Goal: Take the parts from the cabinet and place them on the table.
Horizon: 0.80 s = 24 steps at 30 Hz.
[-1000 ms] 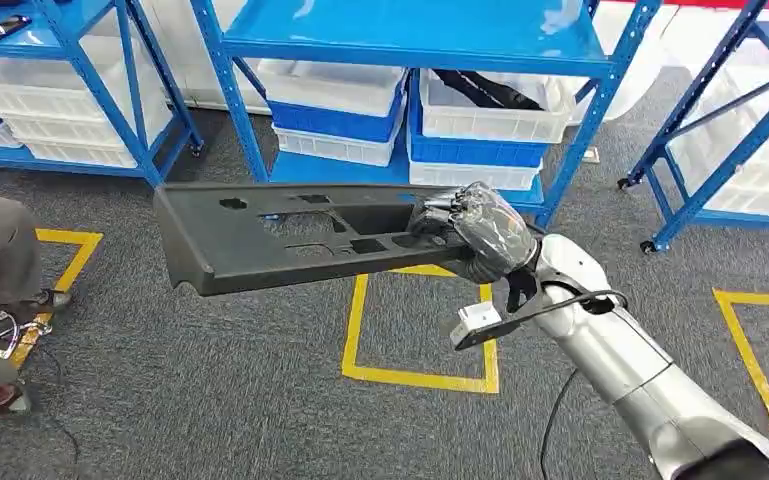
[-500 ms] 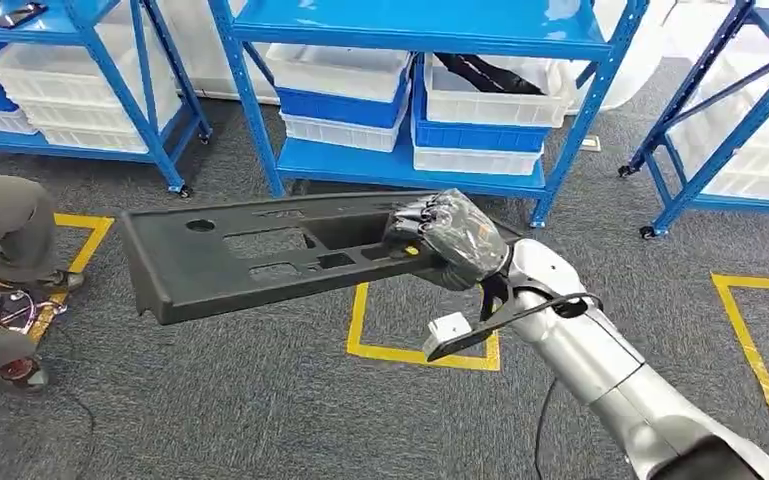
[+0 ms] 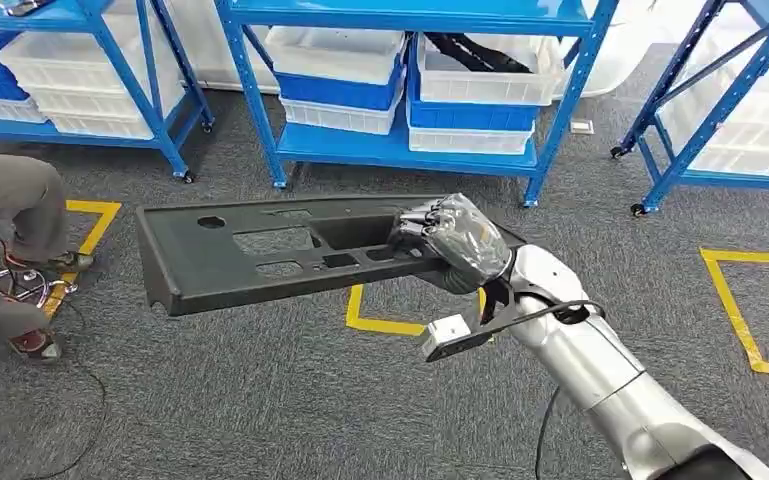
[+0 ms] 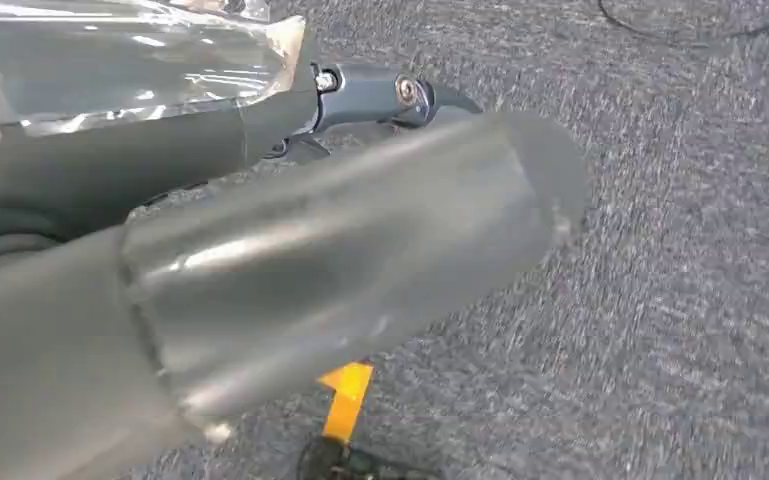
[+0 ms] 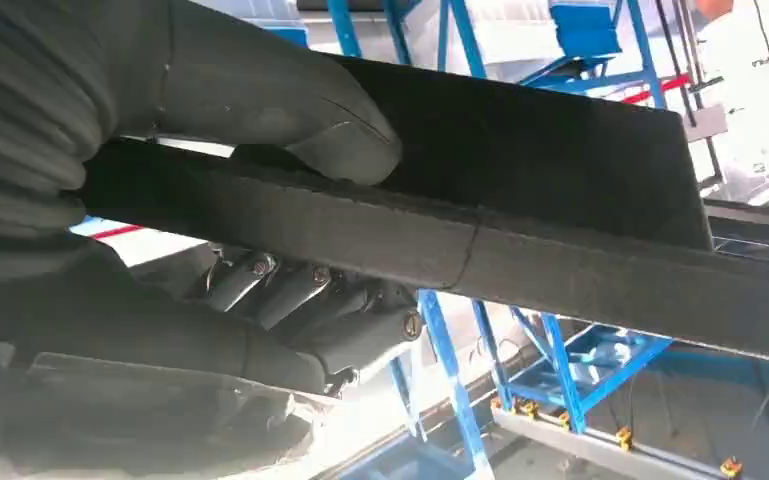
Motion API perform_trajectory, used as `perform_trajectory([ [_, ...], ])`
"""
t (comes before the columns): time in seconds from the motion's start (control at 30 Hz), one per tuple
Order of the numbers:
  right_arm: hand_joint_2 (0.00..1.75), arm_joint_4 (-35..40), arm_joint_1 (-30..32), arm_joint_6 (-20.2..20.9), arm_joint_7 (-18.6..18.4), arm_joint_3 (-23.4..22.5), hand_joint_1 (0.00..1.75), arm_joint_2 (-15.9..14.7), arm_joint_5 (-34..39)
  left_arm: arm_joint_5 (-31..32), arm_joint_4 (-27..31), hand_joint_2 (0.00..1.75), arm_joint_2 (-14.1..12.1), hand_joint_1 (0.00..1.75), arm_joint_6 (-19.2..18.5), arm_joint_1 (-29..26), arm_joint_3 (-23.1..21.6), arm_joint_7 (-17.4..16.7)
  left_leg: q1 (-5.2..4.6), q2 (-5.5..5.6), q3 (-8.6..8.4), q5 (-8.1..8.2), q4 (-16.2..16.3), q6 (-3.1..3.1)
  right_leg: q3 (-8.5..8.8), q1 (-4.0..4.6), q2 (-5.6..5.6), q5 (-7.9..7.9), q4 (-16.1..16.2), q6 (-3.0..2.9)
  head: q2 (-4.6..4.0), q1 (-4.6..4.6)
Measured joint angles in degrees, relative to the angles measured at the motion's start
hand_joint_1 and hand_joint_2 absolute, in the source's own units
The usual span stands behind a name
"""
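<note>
Currently, right hand (image 3: 457, 240): grips one end of long black panel (image 3: 260, 250), held level over carpet.
Left hand (image 4: 160, 290): open and empty.
Risk: far end unsupported; may sag, twist out, or clip blue shelving (image 3: 260, 95).
Containers: white bins (image 3: 335, 55) on lower shelf; one (image 3: 480, 75) holds a dark part.

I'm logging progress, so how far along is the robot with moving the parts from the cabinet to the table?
Done: one long black panel is out of the blue shelving. In hand: the right hand grips the panel's end, holding it level above the grey carpet. Left: setting it on the table; a dark part still lies in a white bin.
</note>
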<state>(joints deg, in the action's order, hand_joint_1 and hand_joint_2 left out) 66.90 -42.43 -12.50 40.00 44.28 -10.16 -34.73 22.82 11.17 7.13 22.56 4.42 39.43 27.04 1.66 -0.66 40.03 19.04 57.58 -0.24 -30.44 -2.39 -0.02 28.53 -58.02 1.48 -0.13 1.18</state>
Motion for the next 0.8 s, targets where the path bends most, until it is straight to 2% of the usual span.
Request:
perform_trajectory([
  [0.03, 1.75, -0.1, 0.2, 0.2, 0.0, -0.2, 1.68, 0.3, -0.5, 0.0, 0.0, 0.0, 0.0, 0.0, 0.0, -0.1, 0.0, 0.0, 0.01, 0.14, 0.77, 3.43, 1.7, -0.15, -0.71, 0.23, -0.03, -0.68, 0.0, -0.64, 0.0, 0.02],
  [0.07, 1.75, -0.1, 0.2, 0.2, 0.0, -0.4, 1.68, 0.4, -0.9, 0.0, 0.0, 0.0, 0.0, 0.0, 0.0, -0.1, 0.0, 0.1, -0.01, 0.25, 1.67, 7.53, 5.2, -0.29, -1.46, 0.36, -0.1, -1.31, 0.0, -1.4, 0.0, 0.0],
  [0.1, 1.75, -0.1, 0.2, 0.3, 0.0, -0.9, 1.68, 0.7, -1.3, 0.0, 0.0, 0.0, 0.0, 0.0, 0.0, -0.1, 0.1, 0.1, 0.01, 0.42, 2.73, 11.53, 10.1, -0.48, -2.36, 0.58, -0.1, -2.07, 0.0, -1.64, 0.0, 0.09],
  [0.13, 1.75, -0.2, 0.2, 0.5, 0.0, -1.2, 1.68, 1.0, -1.5, 0.0, 0.0, 0.0, -0.1, 0.0, 0.0, -0.1, 0.1, 0.1, 0.02, 0.48, 3.41, 13.58, 13.9, -0.6, -3.09, 0.71, -0.09, -2.66, -0.1, -1.71, 0.0, -0.02],
  [0.17, 1.75, -0.3, 0.2, 0.8, 0.0, -1.5, 1.68, 1.1, -1.7, 0.0, 0.0, 0.0, -0.1, 0.0, 0.0, -0.1, 0.1, 0.1, 0.01, 0.56, 3.79, 14.34, 17.4, -0.61, -3.92, 0.8, -0.1, -3.3, -0.1, -1.69, 0.0, 0.04],
  [0.2, 1.75, -0.5, 0.4, 1.1, 0.0, -1.7, 1.68, 1.3, -2.0, 0.0, 0.0, 0.0, -0.2, 0.0, 0.0, -0.1, 0.2, 0.1, 0.01, 0.55, 2.94, 12.89, 19.1, -0.48, -5.04, 0.91, -0.09, -4.2, -0.1, -1.55, 0.0, 0.0],
  [0.23, 1.75, -0.6, 0.5, 1.2, 0.0, -1.7, 1.68, 1.4, -2.1, 0.0, 0.0, 0.0, -0.1, 0.0, 0.1, -0.1, 0.2, 0.1, 0.02, 0.55, 1.43, 11.16, 18.1, -0.37, -5.73, 0.91, -0.09, -4.76, -0.1, -1.43, 0.0, 0.0],
  [0.27, 1.75, -0.7, 0.6, 1.2, 0.0, -1.9, 1.68, 1.5, -2.2, 0.0, 0.0, 0.0, -0.1, 0.0, 0.1, -0.1, 0.2, 0.1, 0.02, 0.55, -1.48, 9.23, 15.0, -0.14, -6.5, 0.92, -0.07, -5.42, -0.1, -1.21, 0.0, 0.05],
  [0.3, 1.75, -0.7, 0.5, 1.2, 0.0, -2.1, 1.68, 1.6, -2.3, 0.0, 0.0, 0.0, -0.1, 0.0, 0.2, 0.0, 0.2, 0.1, 0.01, 0.59, -5.38, 8.66, 10.3, 0.18, -7.12, 0.92, 0.01, -5.99, -0.1, -0.88, 0.0, 0.02],
  [0.33, 1.75, -0.7, 0.5, 1.2, 0.0, -2.5, 1.68, 1.8, -2.3, 0.0, 0.0, 0.0, -0.2, 0.0, 0.3, 0.1, 0.3, 0.1, -0.01, 0.87, -9.62, 10.21, 5.3, 0.61, -7.27, 0.9, 0.01, -6.45, -0.2, -0.53, 0.0, 0.09],
  [0.37, 1.75, -0.7, 0.4, 1.3, 0.0, -3.0, 1.68, 1.9, -2.3, -0.1, 0.0, 0.0, -0.2, 0.0, 0.3, 0.2, 0.4, 0.1, -0.43, 0.98, -12.73, 11.9, 0.2, 0.68, -7.51, 1.32, -0.06, -6.98, -0.3, -0.11, 0.0, 0.02],
  [0.4, 1.75, -0.8, 0.2, 1.4, 0.0, -3.1, 1.68, 2.0, -2.2, -0.1, 0.0, 0.0, -0.2, 0.0, 0.4, 0.3, 0.5, 0.1, -0.56, 0.96, -12.8, 12.19, -0.3, 0.71, -7.63, 1.21, -0.23, -7.66, 0.0, 0.4, 0.0, -0.07],
  [0.47, 1.75, -0.9, 0.1, 2.0, 0.0, -3.3, 1.68, 2.3, -2.2, -0.1, 0.0, 0.0, -0.2, 0.0, 0.4, 0.2, 0.6, 0.2, -1.11, 0.98, -12.02, 11.26, -0.4, 1.54, -7.57, 0.94, -0.28, -9.07, 1.0, 1.38, 0.0, 0.09],
  [0.5, 1.75, -1.0, 0.2, 2.2, 0.0, -3.4, 1.68, 2.3, -2.3, -0.2, 0.0, 0.0, -0.1, 0.0, 0.4, 0.2, 0.7, 0.2, -0.88, 0.77, -11.57, 10.13, -1.1, 2.09, -7.85, 1.61, -0.19, -9.29, 1.1, 1.96, 0.0, -0.02],
  [0.53, 1.75, -1.2, 0.2, 2.3, 0.0, -3.7, 1.68, 2.3, -2.5, -0.2, 0.0, 0.0, 0.1, 0.0, 0.4, 0.3, 0.7, 0.2, -0.91, 0.46, -10.83, 9.19, -1.2, 2.71, -8.92, 1.19, -0.15, -6.66, -0.4, 1.35, 0.0, 0.0],
  [0.57, 1.75, -1.2, 0.2, 2.3, 0.0, -4.0, 1.68, 2.3, -3.0, -0.2, 0.0, 0.0, 0.0, 0.0, 0.4, 0.3, 0.8, 0.2, -0.94, 0.37, -10.06, 8.54, -1.2, 3.38, -10.11, 1.21, -0.15, -3.61, -3.3, 0.67, 0.0, -0.28],
  [0.6, 1.75, -1.3, 0.3, 2.3, 0.0, -4.0, 1.68, 2.4, -3.4, -0.2, 0.0, 0.0, 0.0, 0.0, 0.4, 0.3, 0.8, 0.2, -1.12, 0.39, -9.14, 7.74, -1.1, 3.53, -11.29, 1.17, -0.14, -0.33, -7.9, 0.25, 0.0, -0.24],
  [0.63, 1.75, -1.4, 0.3, 2.3, -0.1, -4.1, 1.68, 2.4, -3.8, -0.2, 0.0, 0.0, 0.0, 0.0, 0.4, 0.3, 0.9, 0.2, -1.24, 0.36, -8.17, 6.98, -1.1, 3.67, -12.51, 1.13, -0.14, 1.95, -12.7, 0.27, 0.0, -0.28],
  [0.67, 1.75, -1.5, 0.6, 2.3, -0.3, -4.1, 1.68, 2.4, -4.1, -0.2, 0.0, 0.0, 0.0, 0.0, 0.4, 0.3, 1.0, 0.2, -1.33, 0.34, -7.14, 6.21, -1.0, 3.71, -13.2, 1.17, -0.09, 3.04, -16.8, 0.72, 0.0, -0.24],
  [0.7, 1.75, -1.6, 0.8, 2.2, -0.5, -4.2, 1.68, 2.4, -4.4, -0.2, 0.0, 0.0, 0.0, 0.0, 0.4, 0.3, 1.0, 0.3, -1.47, 0.34, -6.18, 5.48, -1.0, 3.73, -12.73, 1.24, -0.09, 2.66, -18.4, 1.3, 0.0, -0.28],
  [0.73, 1.75, -1.7, 0.9, 2.2, -1.0, -4.4, 1.68, 2.4, -4.6, -0.1, 0.0, 0.0, 0.1, 0.0, 0.3, 0.3, 1.0, 0.3, -1.58, 0.34, -5.24, 4.77, -1.0, 3.66, -10.91, 1.25, -0.09, 1.31, -17.3, 1.87, 0.0, -0.2],
  [0.77, 1.75, -1.8, 0.8, 2.2, -1.2, -4.6, 1.68, 2.4, -4.8, -0.1, 0.0, 0.0, 0.1, 0.0, 0.3, 0.3, 1.1, 0.4, -1.66, 0.35, -4.38, 4.12, -0.9, 3.54, -8.16, 1.32, -0.09, -0.28, -14.1, 2.22, 0.0, -0.31],
  [0.8, 1.75, -1.9, 0.6, 2.2, -1.4, -5.0, 1.68, 2.5, -4.9, -0.1, 0.0, 0.0, 0.2, 0.0, 0.3, 0.3, 1.1, 0.4, -1.69, 0.37, -3.62, 3.45, -0.9, 3.34, -4.39, 1.49, -0.11, -1.35, -9.1, 2.17, 0.0, -0.26],
])
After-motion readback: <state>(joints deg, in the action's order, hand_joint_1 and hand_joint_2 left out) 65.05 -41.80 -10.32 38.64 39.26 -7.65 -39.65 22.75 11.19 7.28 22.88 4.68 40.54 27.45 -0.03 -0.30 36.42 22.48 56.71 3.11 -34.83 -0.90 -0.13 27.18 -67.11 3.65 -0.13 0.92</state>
